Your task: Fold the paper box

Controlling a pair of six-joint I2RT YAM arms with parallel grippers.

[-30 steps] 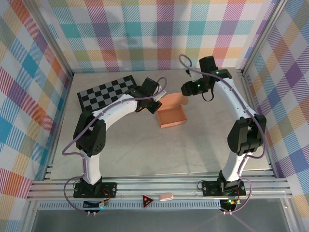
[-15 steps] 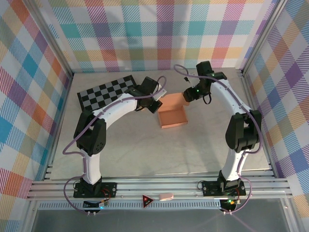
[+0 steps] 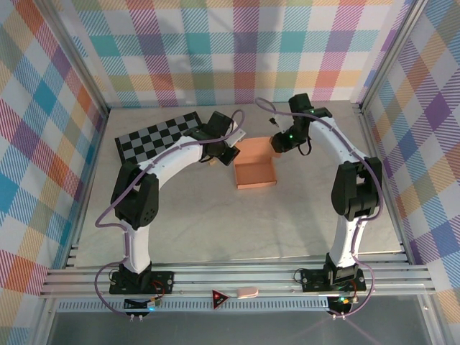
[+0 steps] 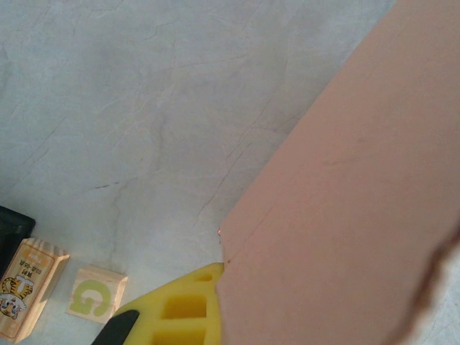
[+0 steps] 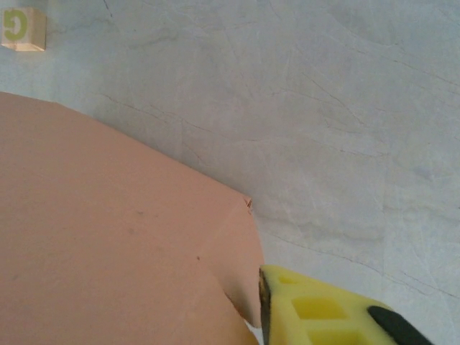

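Likely light and easily creased, the paper box (image 3: pixel 256 172) sits on the tabletop (image 3: pixel 215 223), left claw (image 3: pixel 234 148) at its 10 o'clock corner, right claw (image 3: pixel 276 143) at 2 o'clock, openings impossible to tell; pinch flap edges.

bright, even light; soft wrist close-ups
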